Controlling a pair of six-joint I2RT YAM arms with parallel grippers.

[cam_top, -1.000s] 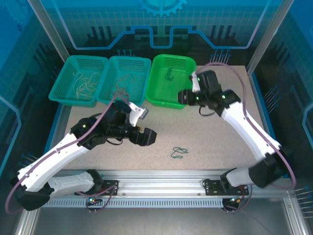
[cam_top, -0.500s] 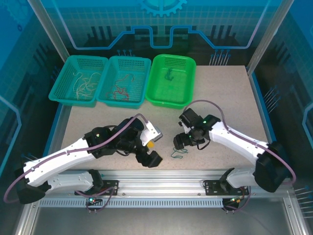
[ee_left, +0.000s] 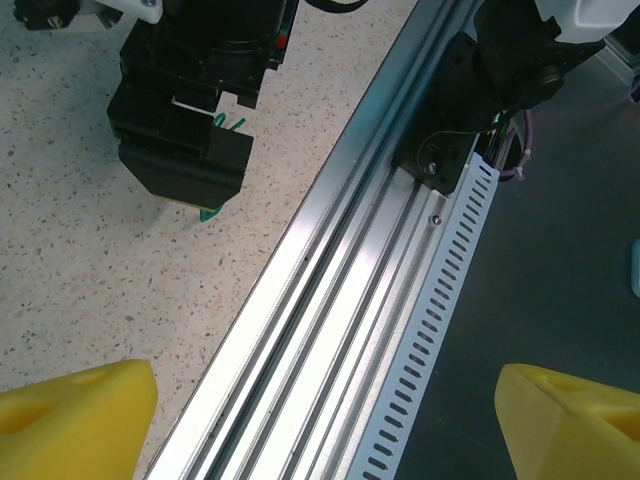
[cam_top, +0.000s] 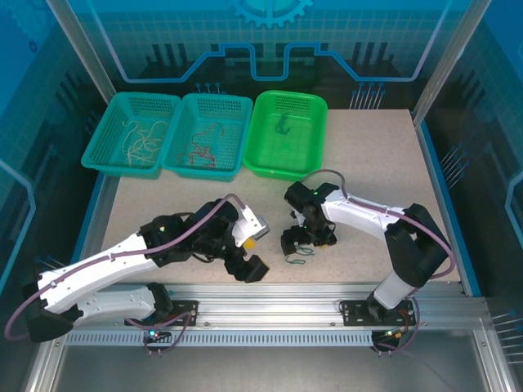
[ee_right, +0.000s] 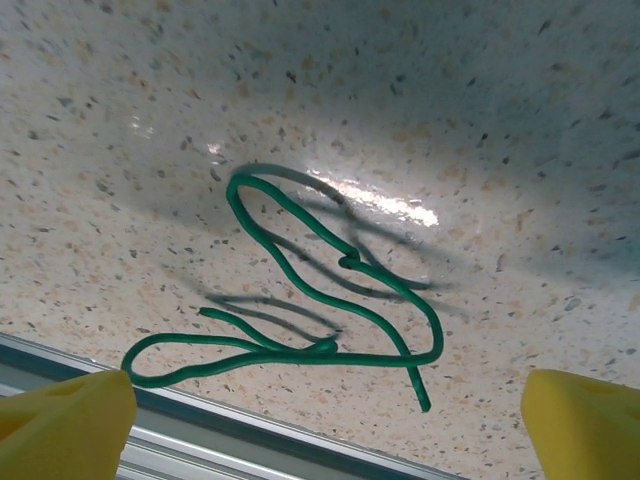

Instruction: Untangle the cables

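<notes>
Light: bright, even, overhead. Glare: we note a white patch on the tabletop [ee_right: 500, 120] behind the green cable [ee_right: 345, 262]. Shadows: soft, doubled, beneath that cable. Focus: we find the yellow fingertips [ee_right: 65, 420] blurred at frame corners; overhead view sharp.

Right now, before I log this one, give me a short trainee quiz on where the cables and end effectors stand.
1. True or false: the right end effector hovers open over a green cable.
2. That green cable lies: A in the green basket; B on the table, near the front rail; C draped over an arm.
3. What colour are most cables in the middle basket?
Key: 1 true; 2 B; 3 red.
</notes>
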